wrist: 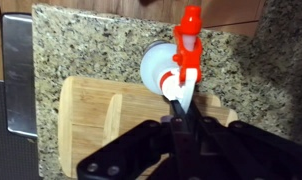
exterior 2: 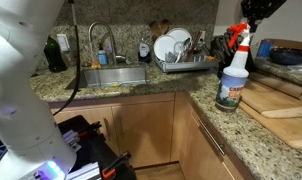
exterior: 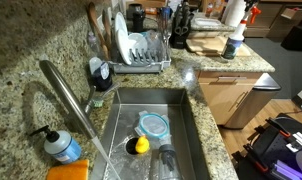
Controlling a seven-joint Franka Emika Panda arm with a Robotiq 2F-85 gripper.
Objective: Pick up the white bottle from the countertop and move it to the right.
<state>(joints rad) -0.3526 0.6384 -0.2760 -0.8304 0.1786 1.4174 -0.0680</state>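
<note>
The white bottle (exterior 2: pixel 231 88) hangs from my gripper just above the speckled granite countertop (exterior 2: pixel 283 142), at the edge of a wooden cutting board. It has a bluish label and a red spray top. It also shows in an exterior view (exterior: pixel 234 42) and from above in the wrist view (wrist: pixel 159 68). My gripper (wrist: pixel 184 108) is at the bottle's spray top, its black fingers closed around it with a small gap. In an exterior view the gripper (exterior 2: pixel 254 10) is dark at the top edge, above the red sprayer. It holds the spray top.
A pale wooden cutting board (wrist: pixel 86 110) lies beside the bottle. A steel sink (exterior: pixel 141 110) with dishes, a faucet and a dish rack (exterior: pixel 141 52) sit along the counter. A blue-liquid pump bottle (exterior: pixel 61 146) stands by the sink. Knives and jars stand behind the bottle.
</note>
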